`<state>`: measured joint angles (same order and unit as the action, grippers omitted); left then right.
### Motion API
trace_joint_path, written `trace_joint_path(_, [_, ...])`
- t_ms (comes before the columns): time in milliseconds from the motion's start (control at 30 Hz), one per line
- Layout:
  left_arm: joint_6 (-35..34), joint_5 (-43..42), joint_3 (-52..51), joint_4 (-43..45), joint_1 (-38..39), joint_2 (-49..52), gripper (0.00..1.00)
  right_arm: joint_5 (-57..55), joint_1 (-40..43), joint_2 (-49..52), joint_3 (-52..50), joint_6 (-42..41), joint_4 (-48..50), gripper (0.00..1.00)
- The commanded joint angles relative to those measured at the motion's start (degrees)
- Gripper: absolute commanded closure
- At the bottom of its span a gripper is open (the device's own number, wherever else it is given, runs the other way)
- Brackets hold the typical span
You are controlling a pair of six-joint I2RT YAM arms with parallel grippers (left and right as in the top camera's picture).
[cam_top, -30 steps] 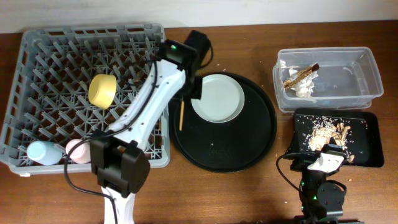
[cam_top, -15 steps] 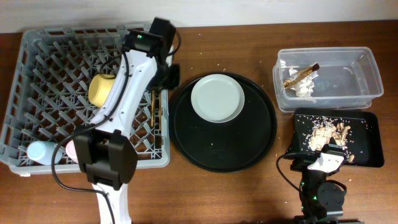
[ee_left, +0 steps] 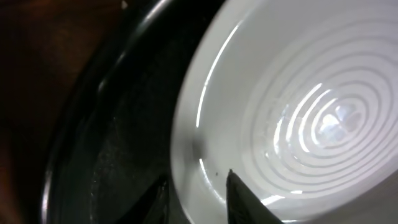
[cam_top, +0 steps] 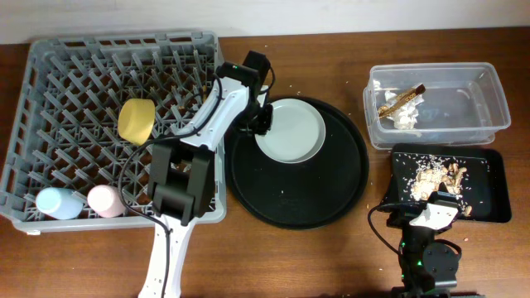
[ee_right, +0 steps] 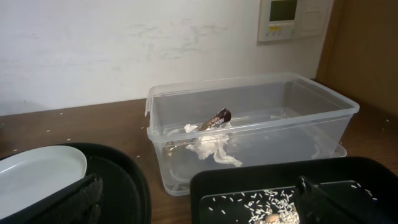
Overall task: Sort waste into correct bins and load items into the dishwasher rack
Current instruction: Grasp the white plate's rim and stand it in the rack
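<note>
Your left gripper (cam_top: 258,122) has swung from the dishwasher rack (cam_top: 124,37), its chopsticks left there, to the left rim of the plate (cam_top: 290,131). Its jaws sit partly open astride that rim, gripping nothing yet.

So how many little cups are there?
2. The light-blue cup sits in the dishwasher rack's near-left corner, and the pink cup is right beside it, on its right. The left arm covers part of the rack, so another could be hidden.
</note>
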<state>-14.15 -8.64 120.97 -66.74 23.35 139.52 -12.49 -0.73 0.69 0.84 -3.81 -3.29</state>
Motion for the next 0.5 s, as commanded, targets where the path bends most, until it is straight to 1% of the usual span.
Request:
trace_joint_path(0, [0.2,-4.8,0.5,0.3,0.2,0.4,0.94,0.1,0.3,-0.3,-0.5,0.4,-0.1,0.01])
trace_joint_path(33, [0.2,-6.3,0.5,0.4,0.2,0.4,1.00,0.1,0.3,-0.3,-0.5,0.4,-0.1,0.01])
trace_joint_path(67, [1.5,-8.1,0.5,0.5,0.1,0.4,1.00,0.1,0.3,-0.3,-0.5,0.4,-0.1,0.01])
trace_joint_path(200, [2.6,-15.1,1.9,0.0,-2.8,-1.2,1.00,0.1,0.3,-0.3,-0.5,0.4,-0.1,0.02])
trace_joint_path(267, [3.6,-16.0,2.7,-0.3,-4.1,-4.4,1.00,0.1,0.3,-0.3,-0.5,0.4,-0.1,0.01])
trace_joint_path(300, [5.2,-16.0,2.7,-1.5,-4.1,-6.3,1.00,0.1,0.3,-0.3,-0.5,0.4,-0.1,0.02])
trace_joint_path(367, [5.3,-16.5,2.7,-2.8,-4.4,-8.9,1.00,0.1,0.3,-0.3,-0.5,0.4,-0.1,0.02])
trace_joint_path(467, [6.1,-16.5,2.7,-3.0,-6.5,-16.9,1.00,0.1,0.3,-0.3,-0.5,0.4,-0.1,0.02])
